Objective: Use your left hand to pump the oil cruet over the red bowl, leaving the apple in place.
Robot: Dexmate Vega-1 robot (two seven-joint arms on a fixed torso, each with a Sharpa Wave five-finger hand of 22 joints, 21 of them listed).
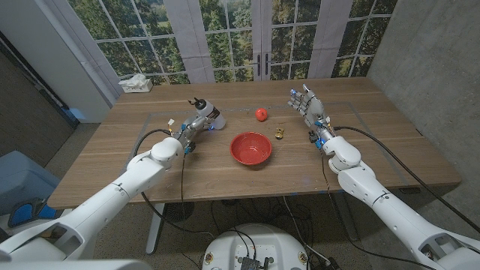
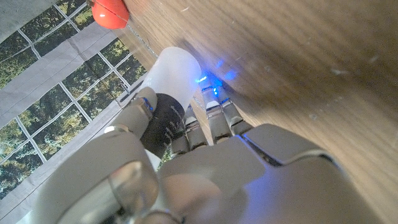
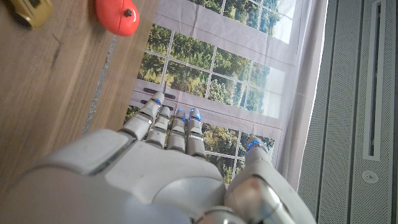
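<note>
A: Head view? Left hand [image 1: 192,127] left of centre, wrapped round oil cruet [image 1: 206,117]; red bowl [image 1: 250,148] centre, well apart; apple [image 1: 260,114] above bowl. Right hand [image 1: 306,105] upper right, spread, holding nothing.

B: Left wrist? Fingers [image 2: 211,118] curled on cruet body. Advice: let go of cruet, then draw hand back.

A: Right wrist? Fingers straight, idle.

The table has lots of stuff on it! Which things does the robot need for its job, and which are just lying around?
For the job:
white oil cruet with black top, held by the left hand
round red bowl
small red apple, to stay put

Just lying about:
small yellow toy car
white tissue box
right hand, holding nothing
</note>
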